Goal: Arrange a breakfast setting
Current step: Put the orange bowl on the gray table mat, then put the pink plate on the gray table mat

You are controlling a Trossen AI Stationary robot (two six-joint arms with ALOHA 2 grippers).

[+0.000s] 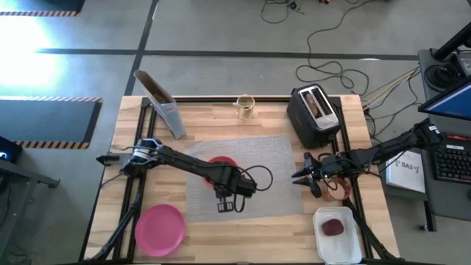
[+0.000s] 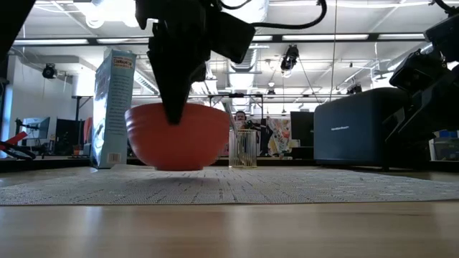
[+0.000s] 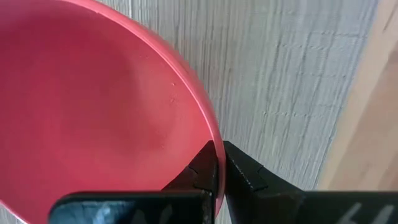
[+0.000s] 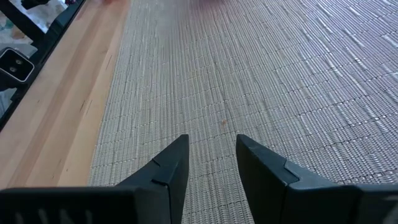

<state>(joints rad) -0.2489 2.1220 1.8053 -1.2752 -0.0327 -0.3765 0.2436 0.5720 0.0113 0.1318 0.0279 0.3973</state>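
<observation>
The left pincer [image 3: 219,171] is clamped shut on the rim of the red-orange bowl [image 3: 93,118], one finger inside the wall and one outside, with no gap left between them. In the low view the bowl [image 2: 177,136] sits on or just above the grey placemat [image 2: 237,185]; contact cannot be told for certain. From above, it lies on the left-centre part of the placemat [image 1: 283,158].

The right pincer [image 4: 211,163] hovers over the placemat's right edge, fingers slightly apart and holding nothing.

As a judgement, the setting is at an early stage: the placemat is laid out on the counter [image 1: 213,118] and the bowl is being placed. The pink plate [image 1: 160,228] still lies off the mat at the near left corner. The small dark-red item [image 1: 333,227] rests in a white tray [image 1: 352,246] at the near right. The toast slice [image 1: 314,103] stands in the toaster [image 1: 309,121], and the cup [image 1: 244,106] waits at the far edge. No spoon is clearly visible.
</observation>
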